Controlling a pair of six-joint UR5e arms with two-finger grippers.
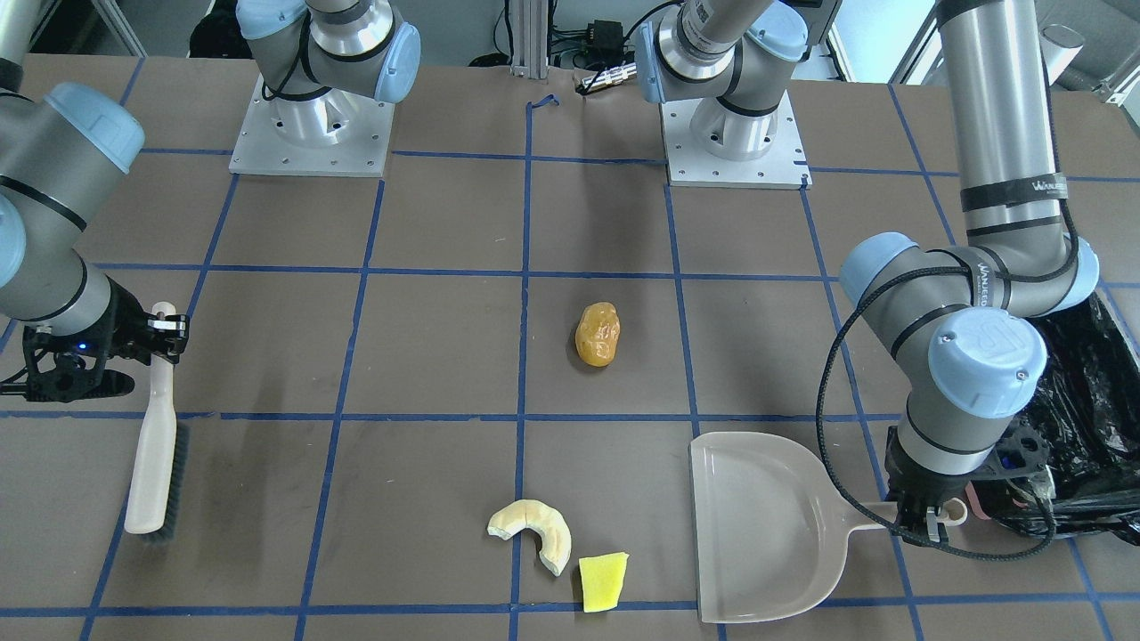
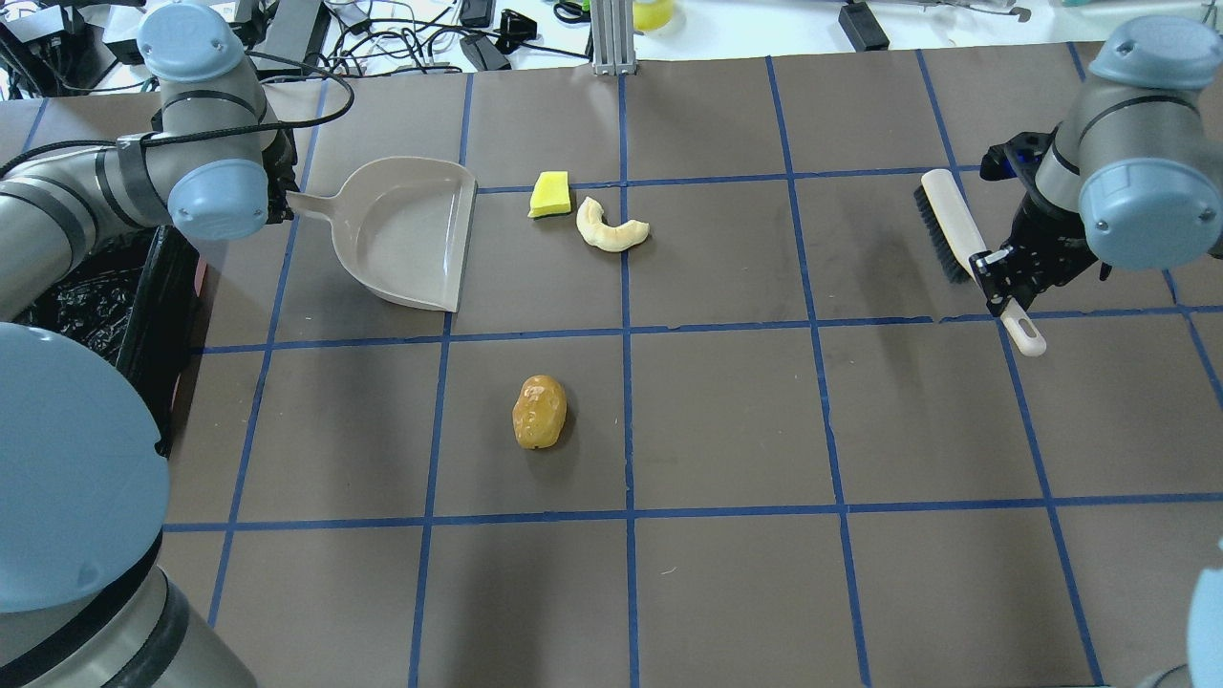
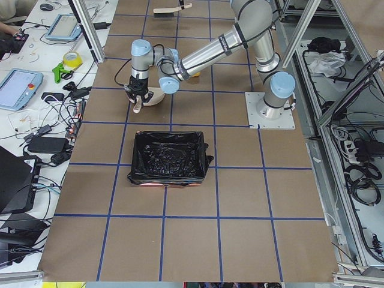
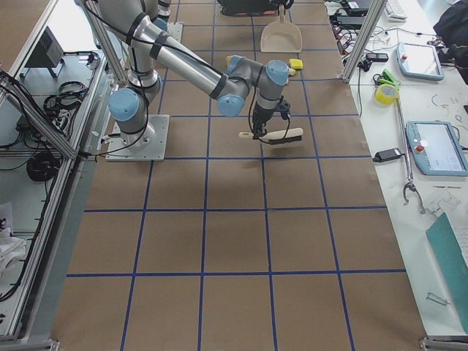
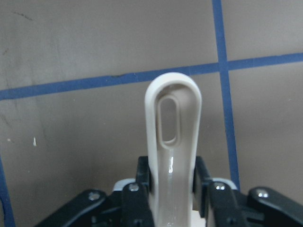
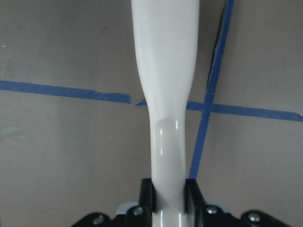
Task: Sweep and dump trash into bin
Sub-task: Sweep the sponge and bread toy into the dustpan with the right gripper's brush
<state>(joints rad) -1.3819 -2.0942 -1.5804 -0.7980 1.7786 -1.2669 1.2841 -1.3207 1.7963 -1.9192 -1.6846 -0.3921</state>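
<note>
Left end effector (image 1: 926, 525) clamps the dustpan (image 1: 766, 525) handle, right end effector (image 1: 166, 326) the brush (image 1: 151, 463) — we judge nothing swept yet: blob (image 1: 598, 334), crescent (image 1: 534, 530), wedge (image 1: 604, 580) lie on the bench (image 1: 427, 223), outside the bin (image 1: 1091, 418).

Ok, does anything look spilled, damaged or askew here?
Nothing stands out. The amber glossy blob, cream crescent piece and yellow sponge wedge lie loose on the table; left gripper grips the beige dustpan, right gripper the cream-handled brush; the black-lined bin sits upright.

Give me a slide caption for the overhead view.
Left gripper holds the dustpan, right gripper the brush; amber blob, cream crescent and yellow wedge lie unswept.
</note>
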